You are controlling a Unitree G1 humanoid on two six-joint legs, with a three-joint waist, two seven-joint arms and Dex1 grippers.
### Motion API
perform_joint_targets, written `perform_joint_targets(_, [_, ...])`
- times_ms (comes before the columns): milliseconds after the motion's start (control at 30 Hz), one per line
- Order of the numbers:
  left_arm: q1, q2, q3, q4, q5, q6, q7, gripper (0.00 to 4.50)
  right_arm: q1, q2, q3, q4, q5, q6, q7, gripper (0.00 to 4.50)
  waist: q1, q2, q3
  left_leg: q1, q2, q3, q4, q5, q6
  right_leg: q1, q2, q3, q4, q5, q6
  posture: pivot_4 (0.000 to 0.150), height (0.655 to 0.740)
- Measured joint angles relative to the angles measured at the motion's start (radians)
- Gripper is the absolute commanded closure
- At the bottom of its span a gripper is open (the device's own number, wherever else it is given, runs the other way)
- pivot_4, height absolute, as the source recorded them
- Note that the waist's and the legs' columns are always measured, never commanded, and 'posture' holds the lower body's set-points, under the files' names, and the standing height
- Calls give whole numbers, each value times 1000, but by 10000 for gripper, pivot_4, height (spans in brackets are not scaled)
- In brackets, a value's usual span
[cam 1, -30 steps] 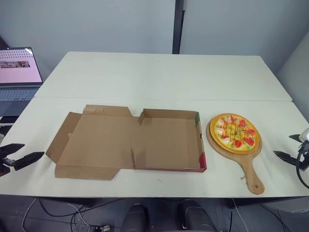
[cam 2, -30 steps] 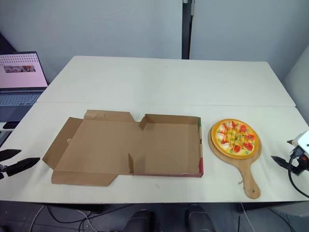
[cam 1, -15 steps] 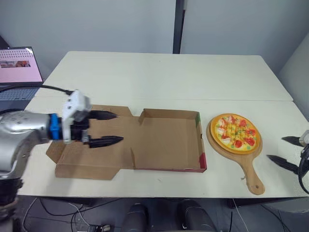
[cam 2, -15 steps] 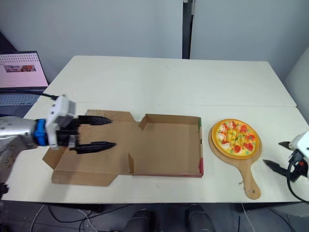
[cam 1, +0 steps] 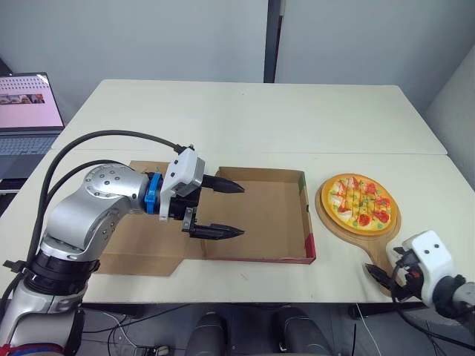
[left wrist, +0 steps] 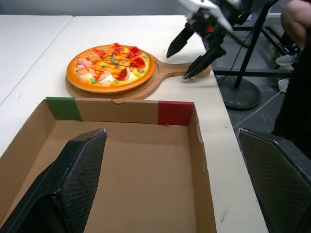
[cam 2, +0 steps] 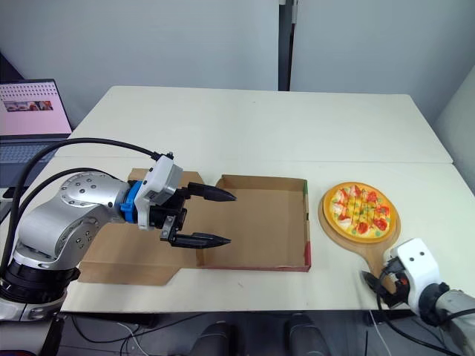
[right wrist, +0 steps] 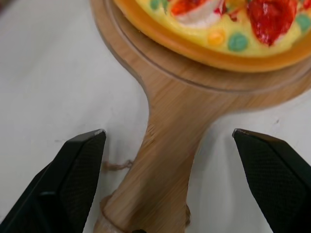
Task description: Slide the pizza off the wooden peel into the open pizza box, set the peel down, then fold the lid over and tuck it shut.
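The left jaws are spread wide over the floor of the open brown cardboard pizza box [cam 1: 271, 215]. The right jaws, also spread and gripping nothing, straddle the handle of the round wooden peel [right wrist: 165, 160] on the white surface [cam 1: 245, 119]. The round yellow toy pizza [cam 1: 361, 202] lies on the peel just beyond them.
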Motion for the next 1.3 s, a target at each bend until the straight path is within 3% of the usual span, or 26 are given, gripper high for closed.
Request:
perform_joint_targets(167, [0,-9,0,0,0,-3,2,0,-67,94,37,6,-5,65,-106,134,-1,-4,-3,0,1,0,0,0,0,0,1,0,0,0,0,1500,7344])
perform_joint_targets(200, [0,-9,0,0,1,-3,2,0,-80,110,43,8,-5,73,-126,1888,-1,-6,-4,1,1,0,0,0,0,0,1,0,0,0,0,1500,7344])
perform_joint_targets(267, [3,-9,0,-1,1,-3,2,0,-105,161,46,14,-3,95,-160,5998,-3,-8,-5,1,2,-1,0,0,0,0,1,0,0,0,-1,1500,7344])
perform_joint_targets(467, [18,-4,0,-19,1,-3,1,0,-116,224,45,15,2,128,-215,25469,-7,-12,-8,2,2,0,0,0,0,1,1,0,0,0,-2,1500,7344])
perform_joint_targets(533, [18,-4,0,-20,1,-3,3,0,-116,236,42,17,1,122,-228,29207,-7,-14,-9,2,2,0,0,0,0,1,1,0,0,0,-2,1500,7344])
perform_joint_targets(900, [39,13,63,1,8,7,71,0,-183,261,10,98,-2,17,-249,29219,-6,-8,-5,0,2,0,0,0,0,0,0,1,-1,0,-1,1500,7344])
perform_joint_targets(1067, [50,70,113,9,7,24,77,0,-271,83,-1,144,17,8,-160,29219,-12,4,2,-3,-1,1,-1,0,0,-3,0,2,-1,1,0,1500,7344])
perform_joint_targets(1300, [82,166,162,96,36,2,45,0,-493,-141,-7,146,103,8,5,29219,-19,6,4,-4,1,-2,-2,0,0,-4,3,-1,0,0,-1,1500,7344])
